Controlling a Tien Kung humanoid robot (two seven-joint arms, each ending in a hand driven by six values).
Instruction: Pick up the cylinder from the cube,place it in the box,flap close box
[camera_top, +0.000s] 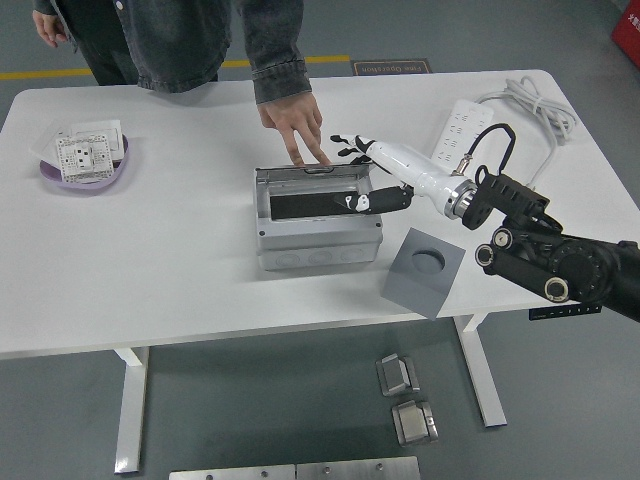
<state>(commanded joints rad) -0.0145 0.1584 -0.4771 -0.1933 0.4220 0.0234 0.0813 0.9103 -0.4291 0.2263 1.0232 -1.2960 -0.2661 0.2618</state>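
Observation:
The grey box (318, 240) stands mid-table, and its clear top flap stands raised at the far edge, leaving the opening uncovered. My right hand (346, 176), white with black fingertips, reaches over the box's right far corner. Its fingers (352, 150) are spread above the far edge, the thumb (375, 201) rests over the opening's right side, and it holds nothing. A person's hand (298, 122) presses fingertips on the box's far edge, just left of my fingers. The grey cube (424, 270) sits right of the box and its round hole is empty. No cylinder shows.
A white power strip (461, 131) with its cable (530, 100) lies at the back right. A purple dish holding a white socket panel (84, 157) sits at the far left. The person stands at the table's far side.

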